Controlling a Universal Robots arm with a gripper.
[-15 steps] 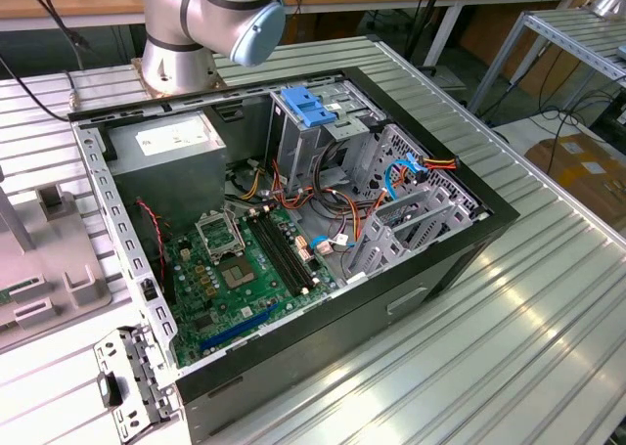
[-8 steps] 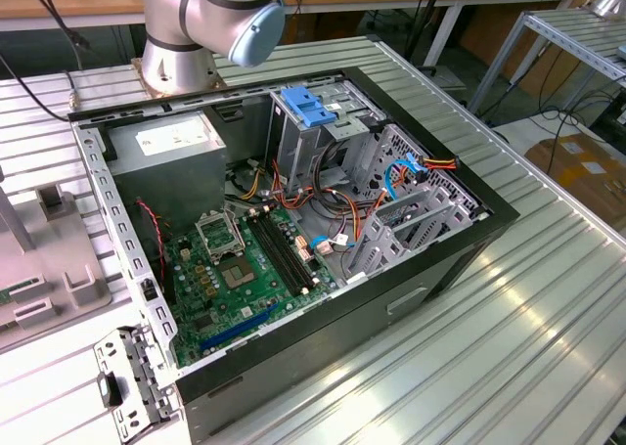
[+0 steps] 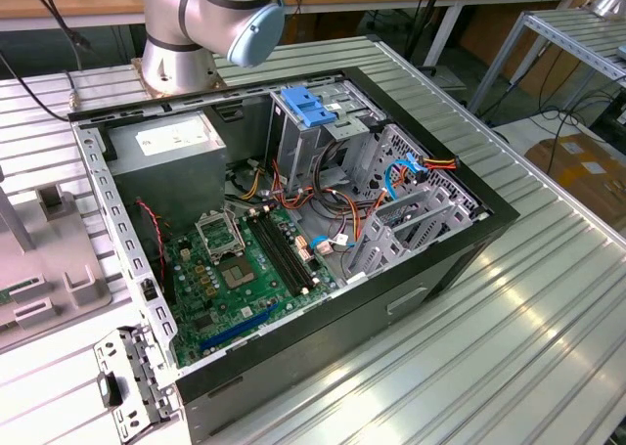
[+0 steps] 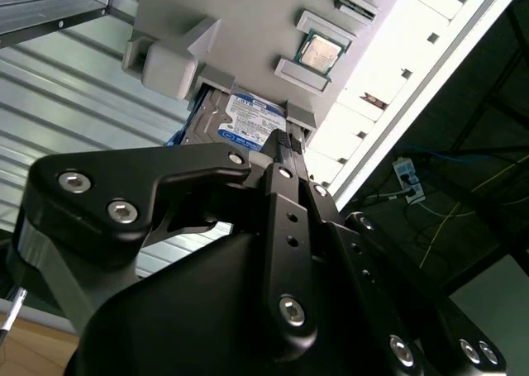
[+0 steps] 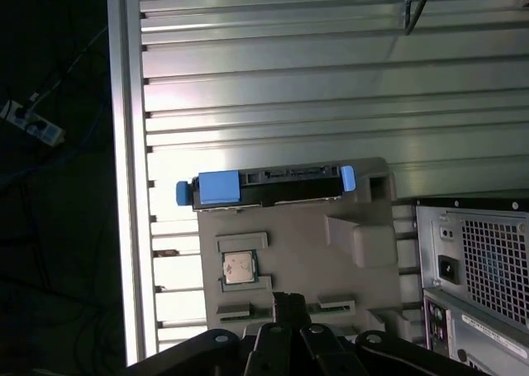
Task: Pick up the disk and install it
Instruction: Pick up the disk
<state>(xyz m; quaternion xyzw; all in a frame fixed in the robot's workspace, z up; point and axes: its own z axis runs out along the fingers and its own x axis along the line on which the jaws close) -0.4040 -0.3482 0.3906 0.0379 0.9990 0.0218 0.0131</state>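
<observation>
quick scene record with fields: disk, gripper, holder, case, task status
disk: seated in the grey holder on the ribbed table, outside the computer case
gripper: over the holder, fingers together, holding nothing
processor chip: in a recess of the holder
computer case: open, motherboard exposed
task status: disk not yet picked up
</observation>
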